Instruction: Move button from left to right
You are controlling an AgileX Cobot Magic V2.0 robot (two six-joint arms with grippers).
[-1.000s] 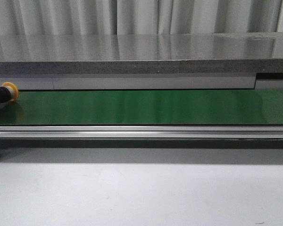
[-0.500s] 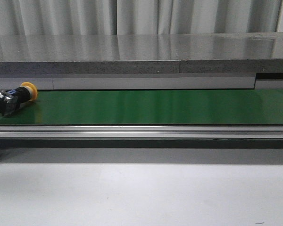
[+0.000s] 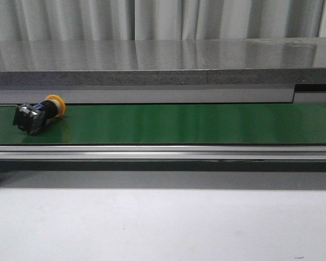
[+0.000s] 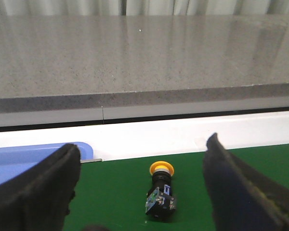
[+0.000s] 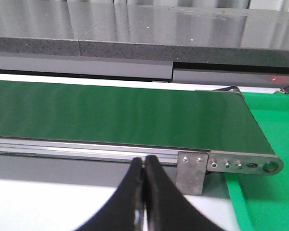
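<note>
The button (image 3: 39,115) lies on its side on the green conveyor belt (image 3: 195,124) near its left end, yellow head toward the back right, dark body toward the front left. In the left wrist view the button (image 4: 160,191) lies between and beyond my left gripper's (image 4: 143,159) wide-open fingers, which do not touch it. My right gripper (image 5: 144,166) is shut and empty, in front of the belt's right end (image 5: 241,166). No gripper shows in the front view.
A grey stone counter (image 3: 163,60) runs behind the belt. A metal rail (image 3: 163,152) fronts the belt above the white table (image 3: 163,223). A blue tray (image 4: 33,159) lies beside the belt's left end. A green tray (image 5: 274,144) sits past the belt's right end.
The button has travelled to the right along the belt, from the left edge of the front view to a little further in. No gripper shows in the earlier frames.
</note>
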